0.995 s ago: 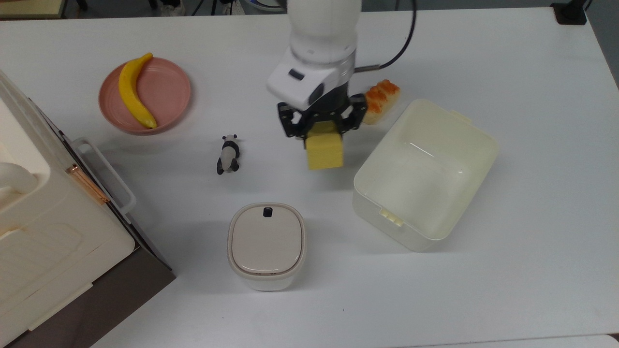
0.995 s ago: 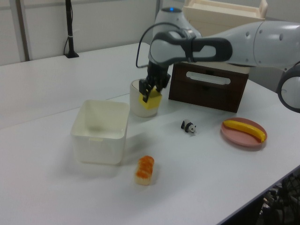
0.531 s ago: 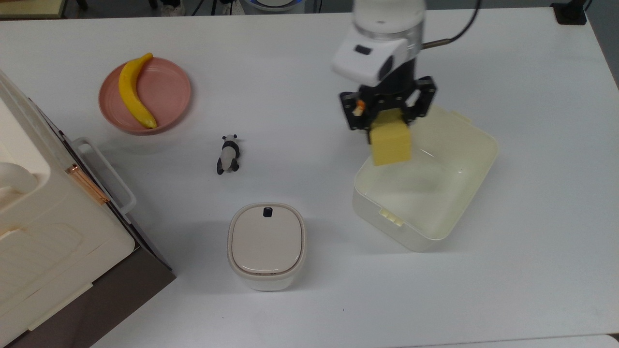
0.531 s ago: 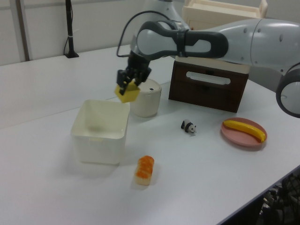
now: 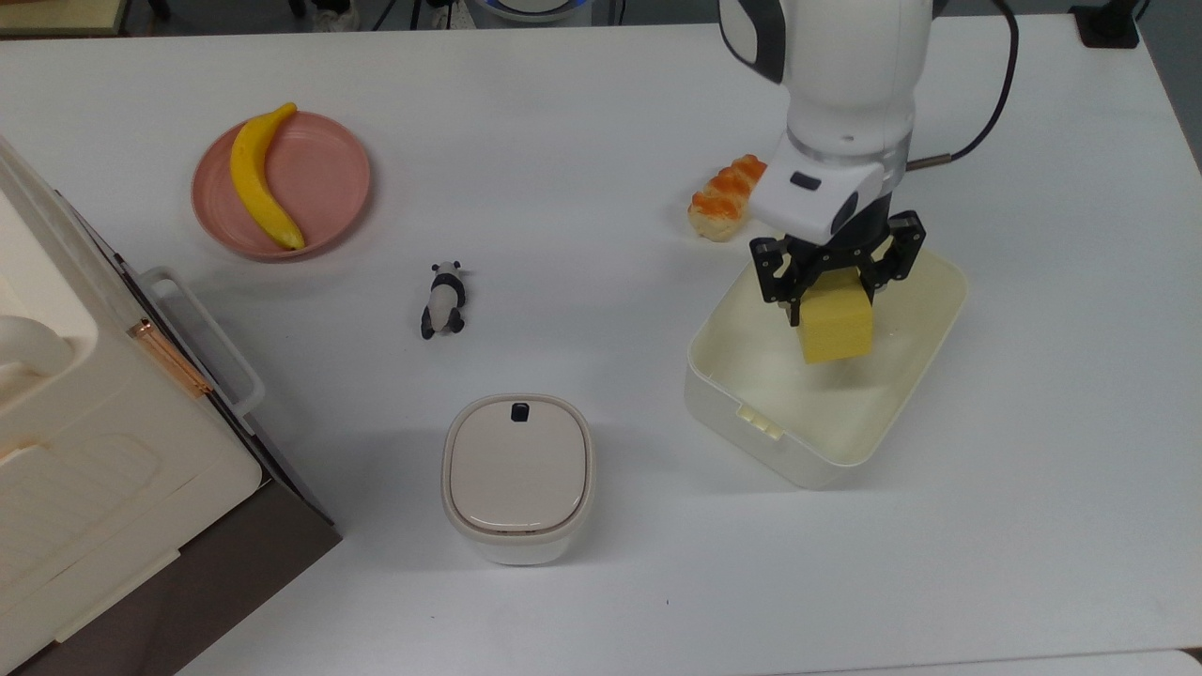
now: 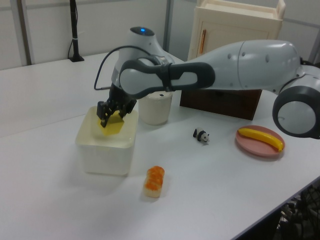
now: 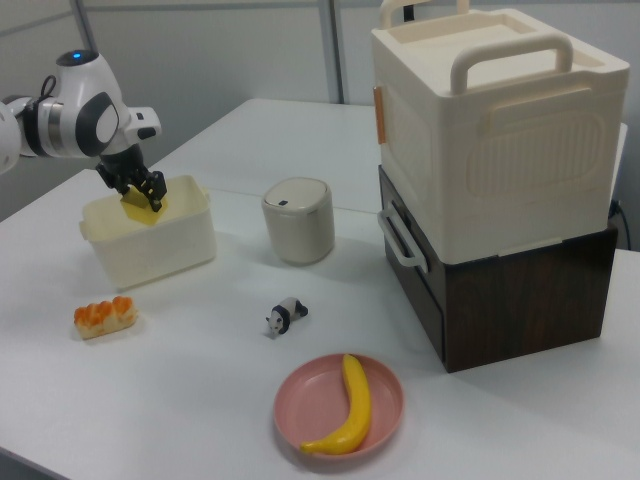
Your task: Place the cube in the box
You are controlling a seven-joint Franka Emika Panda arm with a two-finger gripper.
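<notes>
Cube (image 5: 835, 325): yellow block, being let go by the pincer (image 5: 834, 278), hanging over the box's interior.
Box (image 5: 947, 307): cream tub on the counter (image 5: 582, 141), nothing else inside.
Change: a second ago the cube hung beside the box, near the bread piece (image 5: 725, 198); now it is above the opening.
Meaning: carry looks finished; release is under way.

Cube (image 5: 835, 326) yellow. Box (image 5: 751, 399) cream-white. Plate (image 5: 329, 178) pink, banana (image 5: 258, 178) yellow. Panda figurine (image 5: 442, 299) black-white. Bread piece (image 5: 721, 200) orange-topped.
</notes>
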